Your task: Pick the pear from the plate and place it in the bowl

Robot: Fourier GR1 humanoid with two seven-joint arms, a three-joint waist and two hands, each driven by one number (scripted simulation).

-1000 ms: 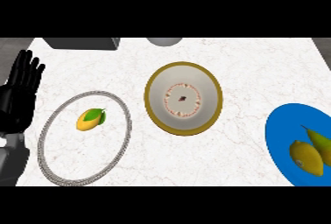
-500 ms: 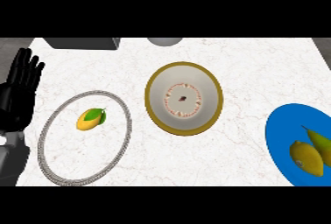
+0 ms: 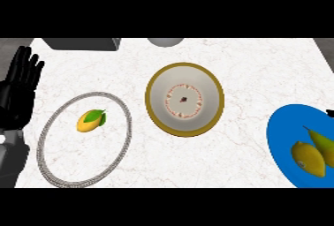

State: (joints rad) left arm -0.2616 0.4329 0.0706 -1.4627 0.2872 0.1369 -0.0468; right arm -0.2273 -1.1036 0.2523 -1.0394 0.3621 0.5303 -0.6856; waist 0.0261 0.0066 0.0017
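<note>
Right, the green-yellow pear (image 3: 322,142) lies on the blue round plate (image 3: 282,137) at the view's right edge, touching a yellow lemon-like fruit (image 3: 307,159). The gold-rimmed white bowl (image 3: 184,99) sits mid-surface, well apart. Your right hand isn't in view; bring it over the pear's fat end and avoid nudging the yellow fruit. The left hand (image 3: 18,90) rests at the left edge, fingers straight and apart, holding nothing. Ignore the grey-rimmed plate (image 3: 124,132) with its small yellow fruit (image 3: 90,121).
</note>
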